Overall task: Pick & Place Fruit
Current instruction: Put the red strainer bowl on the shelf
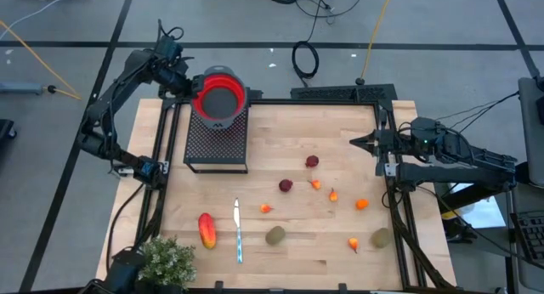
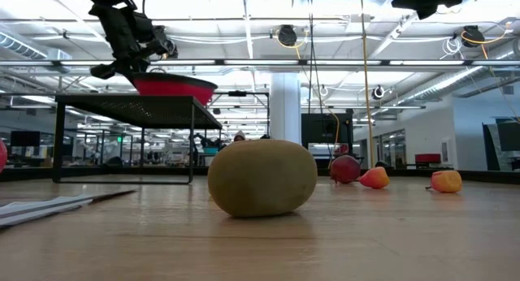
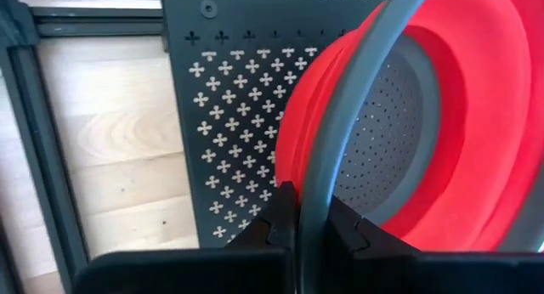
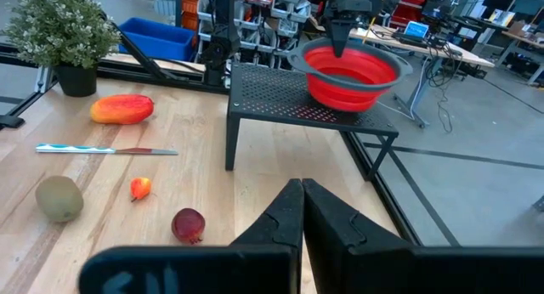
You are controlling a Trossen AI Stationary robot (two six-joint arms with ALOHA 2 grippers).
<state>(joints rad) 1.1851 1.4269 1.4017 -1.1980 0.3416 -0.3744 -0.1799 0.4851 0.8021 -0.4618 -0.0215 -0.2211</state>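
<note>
Hanging over the perforated rack's (image 1: 216, 141) far edge, the left end effector (image 3: 308, 222) pinches the grey rim of the red strainer (image 1: 219, 97). Fruit (image 1: 206, 229) lies scattered on open bench (image 1: 340, 132) well clear of it. The right end effector (image 1: 357, 142), fingers together and empty, waits beside the bench's right edge.

The table (image 1: 297, 158) is pale wood with a smooth, faintly satin top and visible plank seams; the stand (image 1: 217, 145) looks like matt black metal, its sheet perforated with small clover-shaped holes; the colander (image 1: 219, 96) seems soft, matt red plastic or silicone with a smooth grey rim and a finely perforated grey base; the nearest kiwi (image 2: 262, 177) has a dull, slightly fuzzy skin; the knife (image 1: 238, 232) shows a shiny metal blade; the left gripper (image 3: 306, 222) has matt dark plastic fingers.
</note>
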